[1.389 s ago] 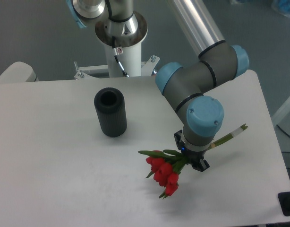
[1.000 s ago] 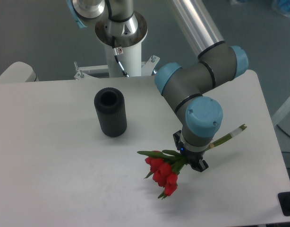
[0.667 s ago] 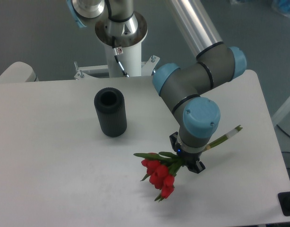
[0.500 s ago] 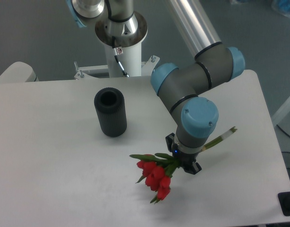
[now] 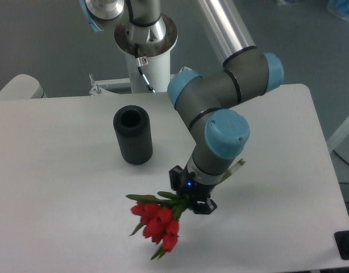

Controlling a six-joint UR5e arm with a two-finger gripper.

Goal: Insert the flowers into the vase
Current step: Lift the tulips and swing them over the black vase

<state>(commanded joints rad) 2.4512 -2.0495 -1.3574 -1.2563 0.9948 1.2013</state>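
The flowers, a bunch of red tulip buds with green leaves, hang from my gripper above the table's front middle. The buds point to the front left. The pale stem ends stick out behind my wrist. My gripper is shut on the stems, and its fingers are visible below the wrist. The vase, a black ribbed cylinder with its round mouth up, stands upright on the white table to the left of and behind the gripper, apart from the flowers.
The robot's white base column rises behind the table's far edge, behind the vase. My arm's grey and blue joints reach over the table's middle right. A dark object sits off the front right corner.
My gripper has carried the flowers to the left and a little toward the front, nearer the vase. The vase has not moved.
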